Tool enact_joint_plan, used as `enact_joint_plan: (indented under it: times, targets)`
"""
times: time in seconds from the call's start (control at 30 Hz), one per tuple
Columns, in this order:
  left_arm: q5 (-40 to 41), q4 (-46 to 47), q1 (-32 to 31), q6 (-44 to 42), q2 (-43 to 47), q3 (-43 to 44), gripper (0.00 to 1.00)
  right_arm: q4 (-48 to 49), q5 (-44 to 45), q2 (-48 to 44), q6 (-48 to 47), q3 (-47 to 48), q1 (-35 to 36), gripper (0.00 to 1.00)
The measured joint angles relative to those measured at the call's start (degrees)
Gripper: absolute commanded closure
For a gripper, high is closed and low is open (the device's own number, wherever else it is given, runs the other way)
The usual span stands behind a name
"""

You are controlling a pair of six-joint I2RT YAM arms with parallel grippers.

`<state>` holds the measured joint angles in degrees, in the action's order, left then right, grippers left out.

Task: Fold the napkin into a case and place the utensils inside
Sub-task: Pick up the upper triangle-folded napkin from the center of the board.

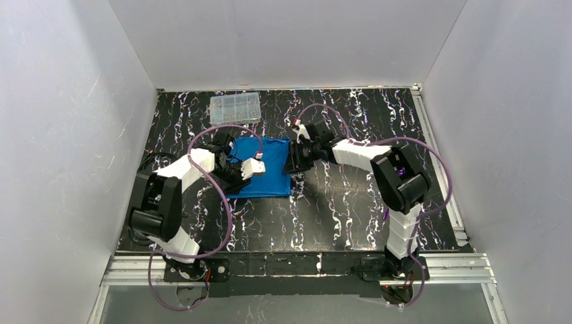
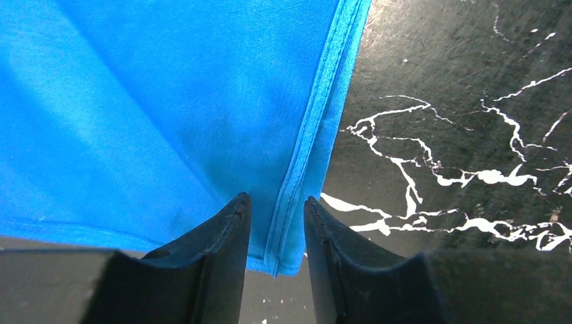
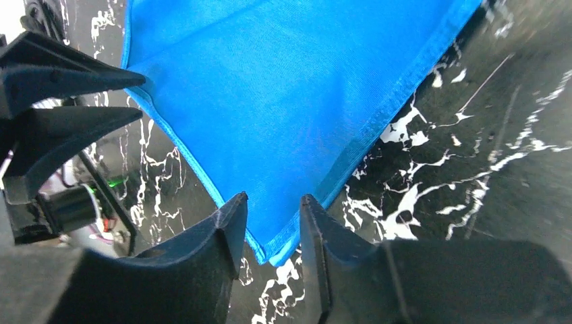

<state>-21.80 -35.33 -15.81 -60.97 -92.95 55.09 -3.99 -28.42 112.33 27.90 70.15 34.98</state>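
Note:
The bright blue napkin (image 1: 270, 181) lies flat on the black marbled table, seen close up in the left wrist view (image 2: 168, 101) and the right wrist view (image 3: 283, 88). My left gripper (image 1: 244, 173) hovers over its left side. The jaws of this gripper (image 2: 275, 199) stand apart, and a hemmed corner lies loose between them. At the napkin's right edge my right gripper (image 1: 295, 162) is also open (image 3: 273, 197), straddling another corner without pinching it. The left gripper's fingers (image 3: 67, 88) show at the far side in the right wrist view. I cannot make out the utensils.
A clear plastic compartment box (image 1: 235, 108) sits at the back of the table, behind the napkin. Purple cables (image 1: 216, 131) loop over both arms. White walls enclose the table on three sides.

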Motion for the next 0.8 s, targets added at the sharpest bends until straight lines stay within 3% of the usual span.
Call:
enact_joint_plan:
  times: [0.23,0.4,0.57,0.7,0.73,0.8]
  targets:
    - [-1.33,-1.27,1.99,0.07,12.31,0.15,0.64,-5.51,10.84,-12.39,-17.88,0.76,4.79,0.27]
    - [-2.86,-1.01,3.85,-3.85,18.84,-2.84,0.60,-2.75,15.32,-22.16,-32.85,-5.64,12.37,0.24]
    - [-3.67,-0.20,4.48,-9.86,19.98,-12.02,0.55,-1.90,18.32,-22.86,-42.12,-11.45,13.09,0.23]
    - [-5.35,0.02,5.77,-13.75,19.87,-13.99,0.54,-0.11,22.03,-22.86,-45.51,-15.17,14.25,0.21]
    - [-5.57,0.31,6.27,-14.29,19.85,-13.66,0.52,0.96,23.08,-22.97,-45.92,-15.98,14.53,0.04]
    - [-5.84,0.13,7.23,-14.67,19.87,-11.78,0.47,2.71,25.40,-23.82,-45.88,-17.35,15.08,0.01]
